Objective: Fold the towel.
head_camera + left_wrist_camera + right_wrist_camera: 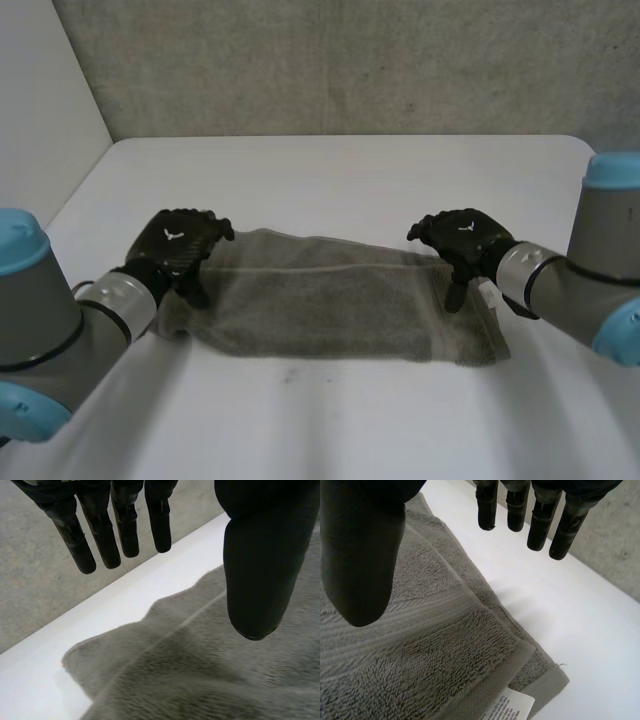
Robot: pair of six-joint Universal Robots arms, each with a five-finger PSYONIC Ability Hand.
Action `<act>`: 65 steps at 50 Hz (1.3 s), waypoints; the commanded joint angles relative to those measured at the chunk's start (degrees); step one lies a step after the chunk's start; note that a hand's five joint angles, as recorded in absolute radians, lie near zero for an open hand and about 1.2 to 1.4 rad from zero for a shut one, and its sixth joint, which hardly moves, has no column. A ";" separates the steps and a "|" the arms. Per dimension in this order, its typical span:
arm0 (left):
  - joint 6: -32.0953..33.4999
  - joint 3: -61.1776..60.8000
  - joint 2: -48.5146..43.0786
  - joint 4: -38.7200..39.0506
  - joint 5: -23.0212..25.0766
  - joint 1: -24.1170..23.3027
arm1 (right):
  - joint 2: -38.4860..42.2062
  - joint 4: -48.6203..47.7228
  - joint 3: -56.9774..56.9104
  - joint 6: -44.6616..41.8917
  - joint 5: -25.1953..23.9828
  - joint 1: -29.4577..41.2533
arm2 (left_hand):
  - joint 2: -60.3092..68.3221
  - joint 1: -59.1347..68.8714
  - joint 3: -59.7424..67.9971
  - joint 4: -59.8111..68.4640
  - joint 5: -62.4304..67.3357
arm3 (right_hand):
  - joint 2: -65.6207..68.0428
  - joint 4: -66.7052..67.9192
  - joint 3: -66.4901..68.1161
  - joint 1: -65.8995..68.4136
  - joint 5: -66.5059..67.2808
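I had the grey towel point(330, 305) lying folded flat on the white table point(350, 180), with one hand at each short end. The left hand point(180, 245) and right hand point(462, 238) were both spread, fingers straight, thumbs apart, gripping nothing. A white label point(512, 707) poked out of the towel's edge near the right palm, but the print was too small to read. There was plenty of bare table past both sets of fingertips.

grey towel point(330, 300) with ribbed band, white care label point(512, 707), white table point(350, 180), speckled grey wall point(350, 60)
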 commanded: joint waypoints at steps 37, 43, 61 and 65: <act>0.18 13.08 -10.25 -10.74 0.61 13.24 | 18.38 10.93 -25.30 5.43 8.94 -0.37 | 4.11 4.15 4.09 4.11 4.09 | 65.39 64.95 65.76 66.39 66.26; 0.09 12.73 -9.63 -10.75 0.61 13.24 | 10.48 7.06 -21.01 6.57 8.77 -1.51 | 3.77 3.82 3.75 3.77 3.75 | 65.39 64.95 65.76 66.39 66.26; 0.35 10.53 -9.19 -10.04 0.61 13.16 | 8.35 5.73 -16.69 5.52 8.06 -1.69 | -5.99 -5.94 -6.00 -5.99 -6.01 | 39.55 39.10 39.91 40.54 40.42; 0.44 10.71 -9.72 -9.87 0.61 13.16 | 9.75 5.73 -16.69 5.26 7.71 -1.69 | -6.15 -6.11 -6.17 -6.15 -6.17 | 39.72 39.27 40.08 40.71 40.58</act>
